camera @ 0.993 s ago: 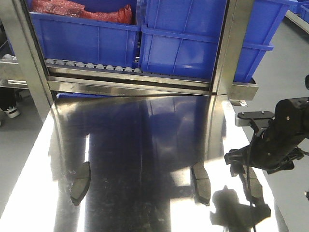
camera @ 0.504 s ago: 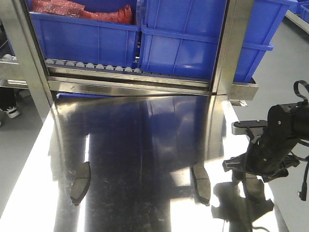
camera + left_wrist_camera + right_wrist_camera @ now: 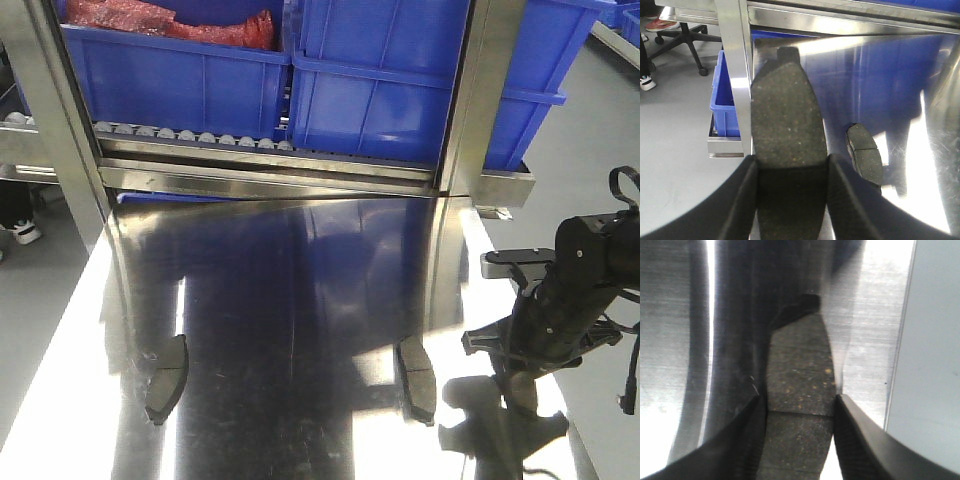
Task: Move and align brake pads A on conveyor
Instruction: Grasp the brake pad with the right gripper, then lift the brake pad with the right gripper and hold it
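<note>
The left gripper (image 3: 791, 160) was clenched on a dark, rough pad, the held pad (image 3: 787, 115). The pad stuck out past its fingers (image 3: 747, 200), in front of a steel post (image 3: 735, 75) and the grey floor (image 3: 675, 125). The right gripper (image 3: 800, 397) was low on the shiny steel surface (image 3: 300, 300). Its fingers (image 3: 747, 440) pressed on both long sides of the right pad (image 3: 800, 360), gripping it. That pad lay close to the right edge of the surface. From the front, the black right arm (image 3: 565, 290) hid the top part of it.

Two more pads lay flat on the surface, well apart. The middle pad (image 3: 417, 378) was just left of the right arm. The left pad (image 3: 167, 380) was near the left edge. The surface was so shiny that it showed blue shapes, dark shadows and bright white spots.

Behind the surface stood a steel rack. A row of small rollers (image 3: 190, 135) ran along it, with big blue bins (image 3: 380, 90) on top. One bin had something red (image 3: 170, 20) in it. A small blue box (image 3: 725, 105) hung beside the post. Far off on the floor were a chair base (image 3: 685, 35) and a white shoe (image 3: 25, 232).
</note>
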Robot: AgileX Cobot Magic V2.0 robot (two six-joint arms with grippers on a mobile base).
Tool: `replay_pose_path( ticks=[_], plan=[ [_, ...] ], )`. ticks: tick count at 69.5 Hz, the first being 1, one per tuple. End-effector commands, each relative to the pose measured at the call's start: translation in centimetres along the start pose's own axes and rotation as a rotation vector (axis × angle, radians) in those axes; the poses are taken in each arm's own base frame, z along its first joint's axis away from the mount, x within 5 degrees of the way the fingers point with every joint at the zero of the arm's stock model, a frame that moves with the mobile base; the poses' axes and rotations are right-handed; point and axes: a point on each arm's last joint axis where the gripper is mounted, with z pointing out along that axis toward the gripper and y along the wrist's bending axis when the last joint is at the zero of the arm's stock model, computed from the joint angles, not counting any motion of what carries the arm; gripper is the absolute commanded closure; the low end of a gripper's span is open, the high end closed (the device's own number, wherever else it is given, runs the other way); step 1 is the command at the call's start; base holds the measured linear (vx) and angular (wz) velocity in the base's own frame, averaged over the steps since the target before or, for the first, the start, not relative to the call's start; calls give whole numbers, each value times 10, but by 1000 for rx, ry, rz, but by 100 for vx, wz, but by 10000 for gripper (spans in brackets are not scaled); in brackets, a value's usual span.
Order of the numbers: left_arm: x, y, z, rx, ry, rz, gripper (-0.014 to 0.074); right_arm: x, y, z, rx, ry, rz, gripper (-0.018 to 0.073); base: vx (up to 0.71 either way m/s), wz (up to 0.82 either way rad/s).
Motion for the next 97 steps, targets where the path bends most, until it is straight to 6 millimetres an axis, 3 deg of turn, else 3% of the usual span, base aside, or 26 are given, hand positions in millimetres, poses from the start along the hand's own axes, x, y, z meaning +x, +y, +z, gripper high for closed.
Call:
replay_pose_path(
  ticks=[1, 13, 27, 40, 52, 66, 85, 97],
  plan=[
    [-17, -1, -4, 11, -118, -2, 451, -7, 1, -18, -4, -75, -7, 371, 0, 0],
    [-17, -1, -4, 11, -118, -2, 451, -6, 0, -21, 1, -75, -12, 457, 0, 0],
    [-17, -1, -4, 11, -118, -2, 451, -3, 0, -38, 1, -122, -31, 481, 0, 0],
    [-17, -1, -4, 11, -118, -2, 451, 2, 2, -71, -21, -223, -46, 480, 0, 0],
    [-17, -1, -4, 11, -118, -2, 451, 15, 4, -113, -37, -365, -107, 480, 0, 0],
    [-17, -1, -4, 11, -118, -2, 451, 58, 3, -138, -48, -582, -87, 480, 0, 0],
    [-17, -1, -4, 11, -118, -2, 451, 135, -1, -140, -44, -702, -87, 480, 0, 0],
    [-17, -1, -4, 11, -118, -2, 451, 171, -4, -138, -37, -799, -91, 480, 0, 0]
  ],
)
